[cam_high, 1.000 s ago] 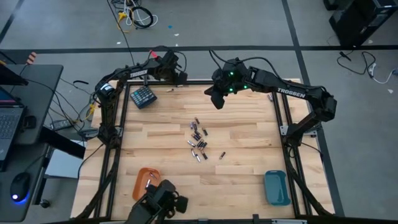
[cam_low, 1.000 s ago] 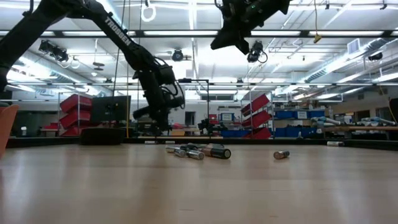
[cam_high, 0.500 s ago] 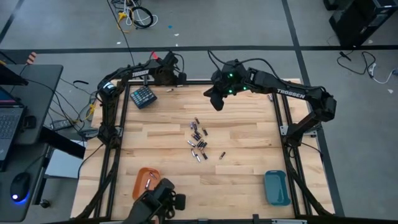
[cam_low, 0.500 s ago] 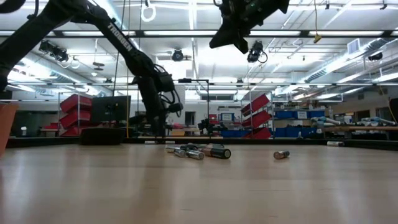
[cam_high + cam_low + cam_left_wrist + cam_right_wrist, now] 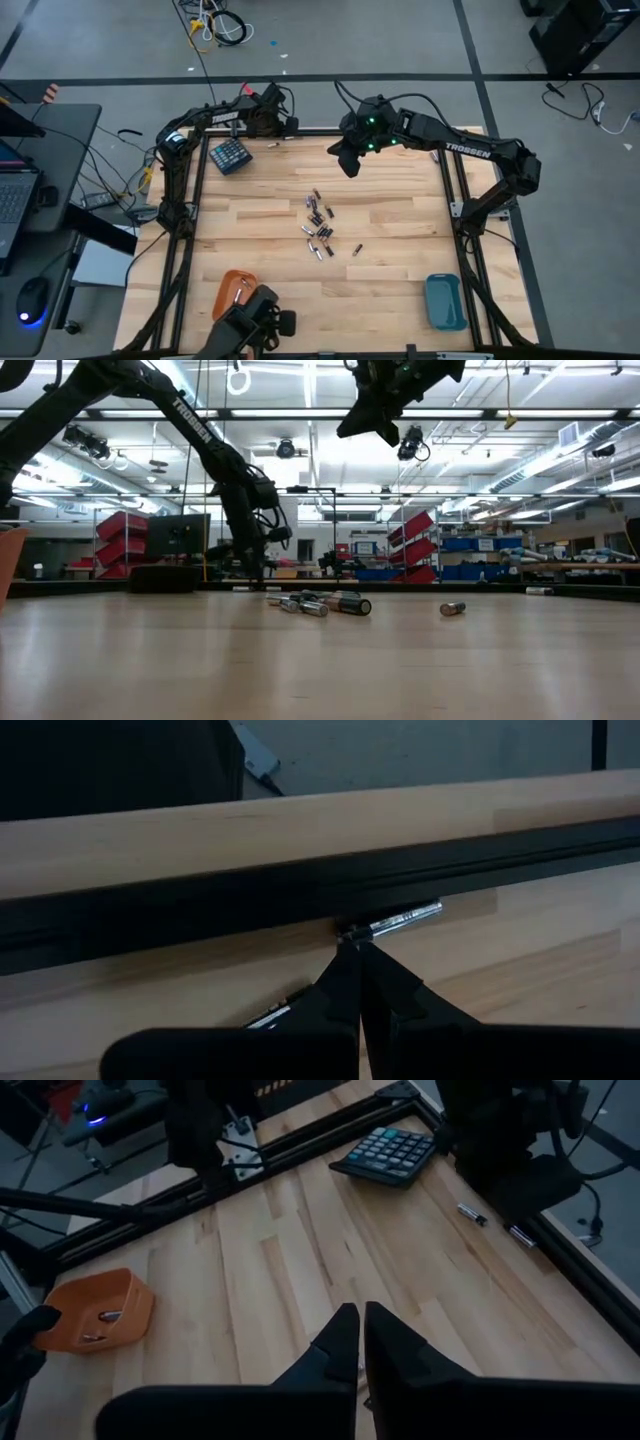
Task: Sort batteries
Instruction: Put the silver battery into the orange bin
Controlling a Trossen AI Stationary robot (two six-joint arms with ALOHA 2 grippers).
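Seen from above, the batteries [image 5: 319,228] lie clustered mid-table, well apart from the orange tray [image 5: 236,291] and blue tray [image 5: 445,301]. The left gripper [image 5: 358,952], fingers pressed together and empty, sits at the far rail; its wrist view shows a stray cell [image 5: 405,919] touching that rail. The right gripper [image 5: 358,1342], also closed and empty, hangs high; its wrist view shows two cells inside the orange tray and a calculator [image 5: 389,1154].

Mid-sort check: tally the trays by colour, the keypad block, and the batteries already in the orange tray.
Orange tray: 1
Blue tray: 1
Keypad block: 1
Batteries in the orange tray: 2
Total: 5
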